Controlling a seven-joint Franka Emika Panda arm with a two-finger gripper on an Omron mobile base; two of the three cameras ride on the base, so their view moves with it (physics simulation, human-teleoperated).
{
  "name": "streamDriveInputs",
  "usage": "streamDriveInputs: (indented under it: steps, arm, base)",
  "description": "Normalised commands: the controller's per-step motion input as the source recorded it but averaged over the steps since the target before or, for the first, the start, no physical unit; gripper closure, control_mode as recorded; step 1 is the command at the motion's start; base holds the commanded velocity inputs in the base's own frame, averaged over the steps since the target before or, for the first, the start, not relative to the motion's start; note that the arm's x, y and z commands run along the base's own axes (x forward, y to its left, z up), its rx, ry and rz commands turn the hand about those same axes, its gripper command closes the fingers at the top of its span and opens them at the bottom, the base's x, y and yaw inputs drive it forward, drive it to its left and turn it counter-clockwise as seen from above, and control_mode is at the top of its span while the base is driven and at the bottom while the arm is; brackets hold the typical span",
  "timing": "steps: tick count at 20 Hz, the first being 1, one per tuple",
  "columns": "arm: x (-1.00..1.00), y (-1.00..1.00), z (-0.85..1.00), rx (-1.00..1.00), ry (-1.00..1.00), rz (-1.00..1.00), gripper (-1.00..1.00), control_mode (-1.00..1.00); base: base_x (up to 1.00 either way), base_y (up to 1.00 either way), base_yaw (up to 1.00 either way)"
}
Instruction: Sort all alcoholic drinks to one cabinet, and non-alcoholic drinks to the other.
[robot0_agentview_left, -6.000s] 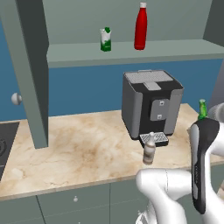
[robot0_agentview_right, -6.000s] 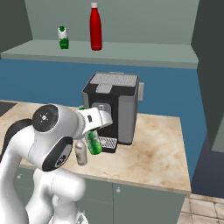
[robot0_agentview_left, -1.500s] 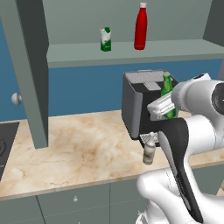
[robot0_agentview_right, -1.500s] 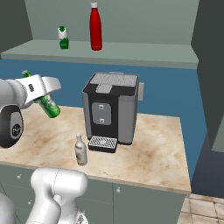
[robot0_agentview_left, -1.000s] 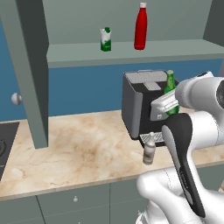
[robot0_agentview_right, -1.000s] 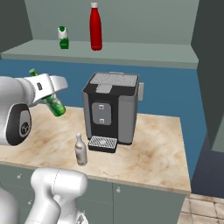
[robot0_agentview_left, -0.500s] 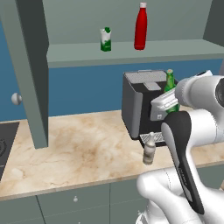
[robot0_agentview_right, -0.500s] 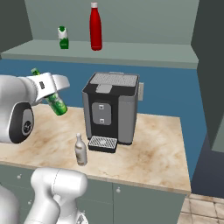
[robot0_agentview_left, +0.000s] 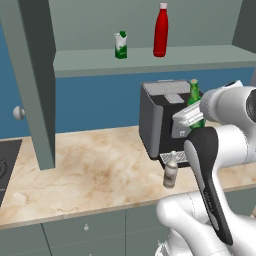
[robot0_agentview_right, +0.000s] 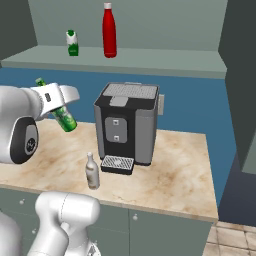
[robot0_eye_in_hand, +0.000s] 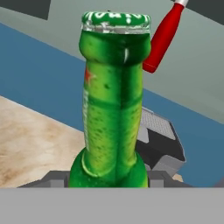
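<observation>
I see the open grey-green wall cabinet (robot0_agentview_left: 150, 57) already holding the tall red bottle with white cap (robot0_agentview_right: 109, 31) and the small green-and-white carton (robot0_agentview_right: 73, 43) on its shelf. My gripper (robot0_agentview_right: 56, 107) is pinched on the slim green glass bottle (robot0_agentview_right: 63, 116), which has risen off the marble counter (robot0_agentview_right: 172, 165) over the last seconds and tilted. The pale grey-beige bottle (robot0_agentview_right: 91, 171) stands by the black coffee machine (robot0_agentview_right: 127, 127). I judge the other cabinet comes next.
</observation>
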Motion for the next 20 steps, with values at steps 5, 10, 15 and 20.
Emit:
streamDriveInputs:
  steps: [5, 10, 15, 20]
  arm:
    - [0.0, 0.0, 0.0, 0.0, 0.0, 0.0, 1.0, 1.0]
    - [0.0, 0.0, 0.0, 0.0, 0.0, 0.0, 1.0, 1.0]
    - [0.0, 0.0, 0.0, 0.0, 0.0, 0.0, 1.0, 1.0]
    - [0.0, 0.0, 0.0, 0.0, 0.0, 0.0, 1.0, 1.0]
  base:
    - [-0.02, 0.0, 0.0]
    - [-0.43, 0.0, 0.0]
    - [-0.7, 0.0, -0.07]
    - [-0.77, 0.0, -0.11]
